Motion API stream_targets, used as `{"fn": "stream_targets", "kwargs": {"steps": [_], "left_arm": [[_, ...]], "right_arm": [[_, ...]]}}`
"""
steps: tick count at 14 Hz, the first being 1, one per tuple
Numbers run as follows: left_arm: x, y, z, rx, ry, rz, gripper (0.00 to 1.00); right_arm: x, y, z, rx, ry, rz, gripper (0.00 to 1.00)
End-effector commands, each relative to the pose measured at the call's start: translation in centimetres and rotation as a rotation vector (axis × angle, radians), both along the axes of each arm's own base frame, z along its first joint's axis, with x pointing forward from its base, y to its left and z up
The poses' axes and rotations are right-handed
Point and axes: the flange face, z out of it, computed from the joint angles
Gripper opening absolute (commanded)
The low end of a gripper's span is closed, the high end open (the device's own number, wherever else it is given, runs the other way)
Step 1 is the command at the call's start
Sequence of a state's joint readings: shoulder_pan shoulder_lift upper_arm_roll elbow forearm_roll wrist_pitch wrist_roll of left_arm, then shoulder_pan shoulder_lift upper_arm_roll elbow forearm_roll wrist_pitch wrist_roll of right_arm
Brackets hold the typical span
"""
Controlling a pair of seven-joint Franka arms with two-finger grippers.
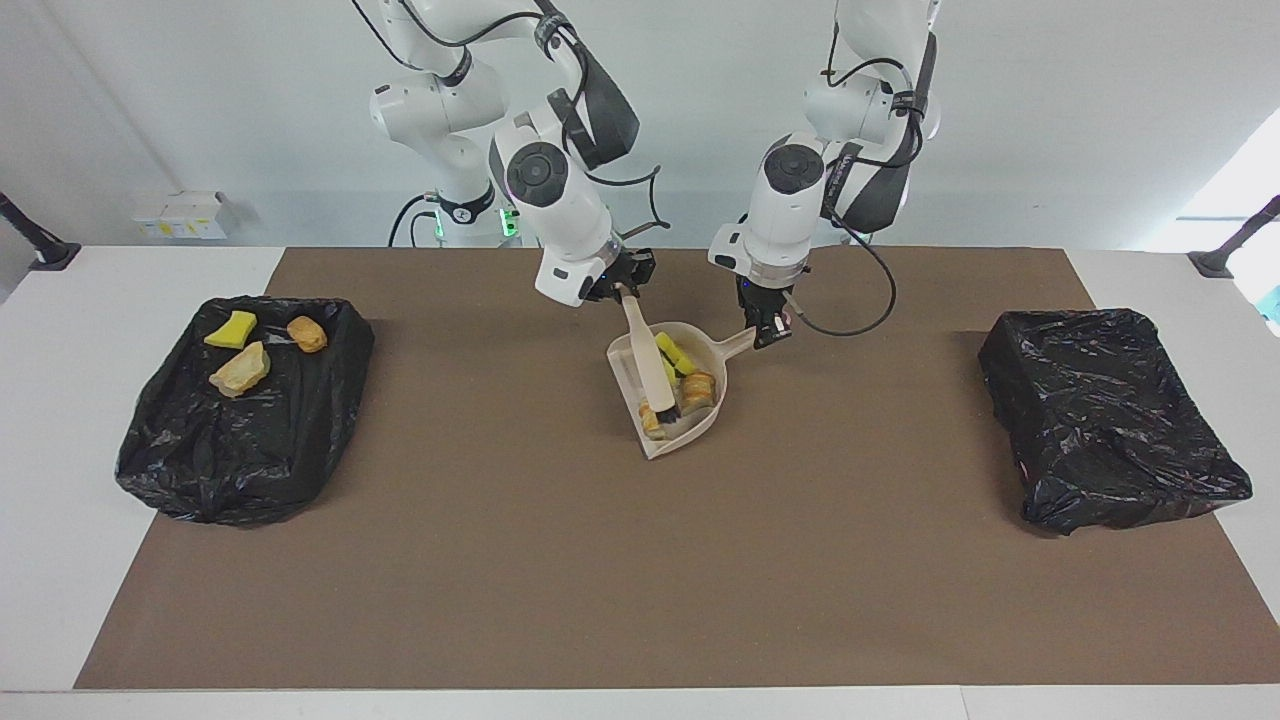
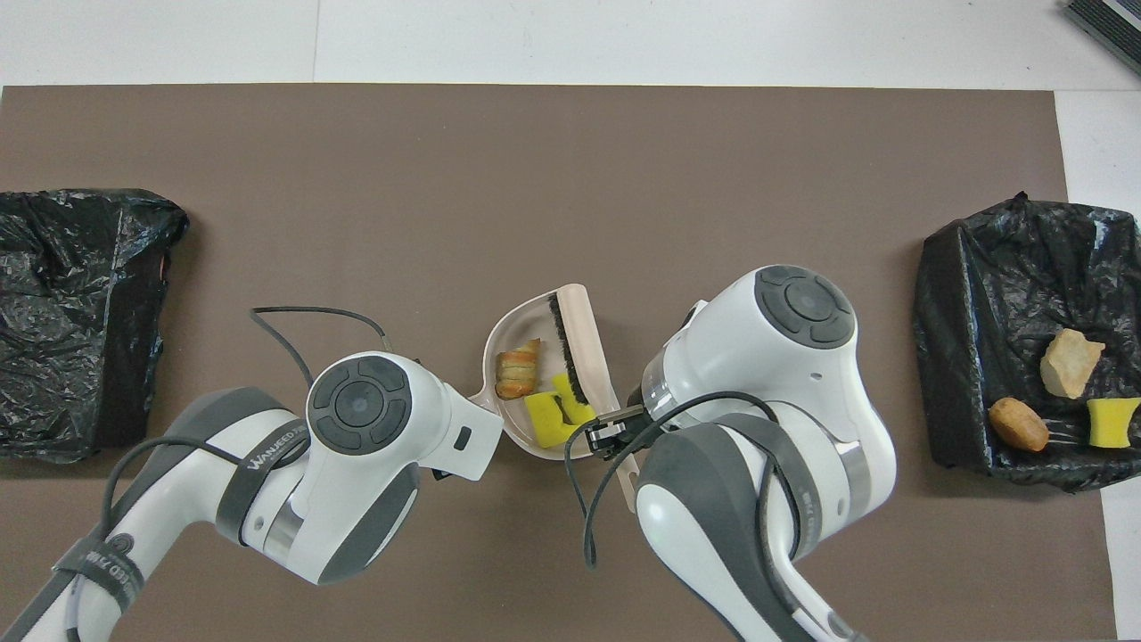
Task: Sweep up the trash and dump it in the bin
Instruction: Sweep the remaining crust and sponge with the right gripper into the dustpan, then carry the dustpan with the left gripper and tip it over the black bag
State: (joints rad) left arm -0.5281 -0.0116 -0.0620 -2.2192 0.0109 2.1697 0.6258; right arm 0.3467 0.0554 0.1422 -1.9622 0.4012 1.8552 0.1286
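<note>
Gripping the brush [image 1: 645,358] by its handle, right end effector [image 1: 622,287] at upper centre of the facing frame, bristles down inside the dustpan [image 1: 700,425]. Clamped on the dustpan's handle tip, left end effector [image 1: 768,328], just beside it toward frame right. Hidden in the overhead view under the white wrist housings: both grasps, with only the dark fingers [image 2: 606,437] of the right one peeking out at centre. Shown better from above: black bristles running across the pan, a tan lump and yellow sponge pieces of the trash [image 2: 519,373] beside them. Lying in the dustpan, mid-desk [image 1: 500,560]: four or so scraps, exact count unclear. Resting on the black-lined bin [image 1: 240,440] at frame left of the facing view: three more scraps, one yellow, two tan to orange. Sitting at frame right, a second black-lined bin [image 1: 1110,420], nothing visible on it.
</note>
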Motion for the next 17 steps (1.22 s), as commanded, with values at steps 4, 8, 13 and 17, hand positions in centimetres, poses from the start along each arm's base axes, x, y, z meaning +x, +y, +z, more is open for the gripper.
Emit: {"fn": "stream_targets", "kwargs": {"steps": [4, 8, 13, 17], "left_arm": [[-0.7, 0.2, 0.4, -0.019, 0.013, 0.331, 0.0], [0.2, 1.2, 1.1, -0.054, 0.027, 0.429, 0.0], [2.3, 6.8, 7.0, -0.103, -0.032, 0.591, 0.0], [3.8, 10.7, 11.3, -0.111, -0.043, 0.672, 0.0]], "right_arm": [[0.5, -3.4, 2.7, -0.17, -0.07, 0.107, 0.0], [1.2, -7.4, 1.4, -0.224, -0.093, 0.179, 0.0], [0.1, -9.0, -0.2, -0.236, -0.11, 0.151, 0.0], [-1.4, -7.2, -0.9, -0.252, -0.127, 0.102, 0.0]]}}
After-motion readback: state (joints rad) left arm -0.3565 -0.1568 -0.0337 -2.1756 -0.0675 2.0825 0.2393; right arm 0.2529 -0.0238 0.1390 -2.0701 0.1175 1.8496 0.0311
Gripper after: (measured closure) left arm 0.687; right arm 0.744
